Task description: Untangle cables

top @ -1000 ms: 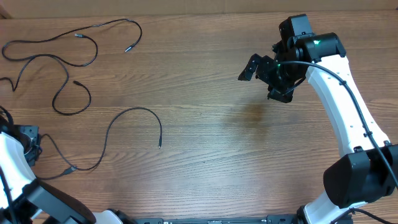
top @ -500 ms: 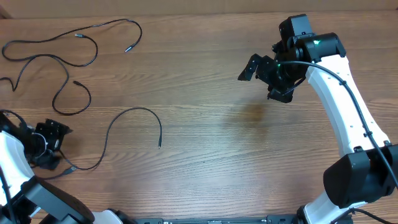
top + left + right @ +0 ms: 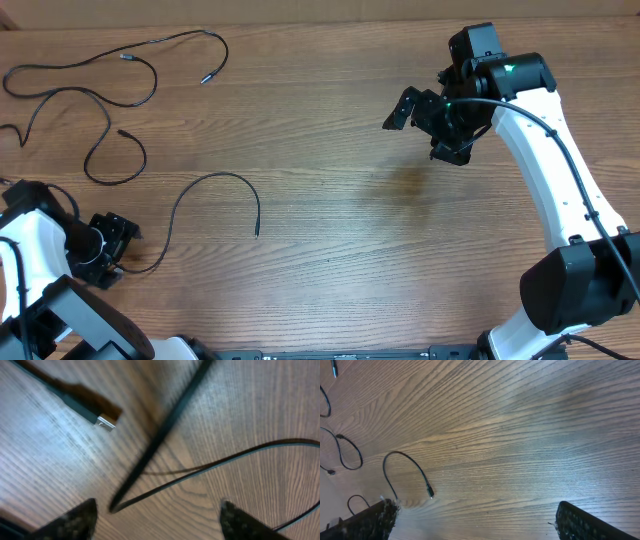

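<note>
Several thin black cables lie on the left of the wooden table. One arched cable (image 3: 215, 176) runs from the front left to a plug end near the middle. A looped cable (image 3: 107, 183) and a long winding one (image 3: 150, 42) lie further back. My left gripper (image 3: 120, 248) is open, low over the arched cable's near end. In the left wrist view my left gripper (image 3: 160, 525) holds nothing; a silver-tipped plug (image 3: 105, 422) and a thin cord (image 3: 200, 467) lie ahead of it. My right gripper (image 3: 420, 125) hangs open and empty over the right half. The right wrist view shows my right gripper (image 3: 477, 525) and the arched cable (image 3: 402, 456) far off.
The table's front edge (image 3: 330, 350) runs well behind my left gripper. The left arm's own thicker black wire (image 3: 10, 290) loops at the left border. The right arm (image 3: 560, 170) stretches along the right side.
My left gripper has swung from the table's left edge rightward to the arched cable's near end, and its jaws have opened. The right arm has not moved.
</note>
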Motion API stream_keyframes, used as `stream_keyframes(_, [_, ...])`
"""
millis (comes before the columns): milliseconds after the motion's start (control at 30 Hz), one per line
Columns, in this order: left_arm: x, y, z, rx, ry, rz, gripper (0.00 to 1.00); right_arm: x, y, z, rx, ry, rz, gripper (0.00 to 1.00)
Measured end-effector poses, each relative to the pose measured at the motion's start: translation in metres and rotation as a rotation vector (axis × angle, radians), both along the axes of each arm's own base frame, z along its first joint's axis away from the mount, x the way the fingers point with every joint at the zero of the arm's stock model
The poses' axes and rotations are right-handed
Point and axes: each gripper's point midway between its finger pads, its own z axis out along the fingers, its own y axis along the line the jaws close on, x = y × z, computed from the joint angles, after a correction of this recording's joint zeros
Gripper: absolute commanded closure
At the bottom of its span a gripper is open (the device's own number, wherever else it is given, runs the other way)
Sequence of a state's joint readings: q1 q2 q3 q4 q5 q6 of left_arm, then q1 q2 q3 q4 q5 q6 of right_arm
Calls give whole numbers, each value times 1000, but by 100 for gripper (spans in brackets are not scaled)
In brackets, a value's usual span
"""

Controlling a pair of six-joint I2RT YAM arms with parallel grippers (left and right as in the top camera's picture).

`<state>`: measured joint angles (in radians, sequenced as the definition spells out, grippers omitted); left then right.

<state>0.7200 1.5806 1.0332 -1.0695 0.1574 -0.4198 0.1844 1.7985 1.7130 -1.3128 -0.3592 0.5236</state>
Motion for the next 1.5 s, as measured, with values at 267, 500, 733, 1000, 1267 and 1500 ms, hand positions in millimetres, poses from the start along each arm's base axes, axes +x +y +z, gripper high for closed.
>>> stream_keyframes(267, [11, -4, -13, 53, -11, -17, 41, 0, 0, 0, 0, 0, 1, 0])
stream_keyframes(500, [2, -4, -27, 77, 18, -13, 96, 0, 0, 0, 0, 0, 1, 0])
stream_keyframes(733, [10, 0, 15, 47, 36, -15, 96, 0, 0, 0, 0, -1, 0, 0])
stream_keyframes(1000, [128, -40, 219, -114, -687, -283, 96, 0, 0, 0, 0, -1, 1, 0])
stream_keyframes(1267, [164, -164, 344, -222, -1161, -759, 96, 0, 0, 0, 0, 0, 1, 0])
stream_keyframes(1500, [149, -204, 379, -204, -1269, -898, 96, 0, 0, 0, 0, 0, 0, 0])
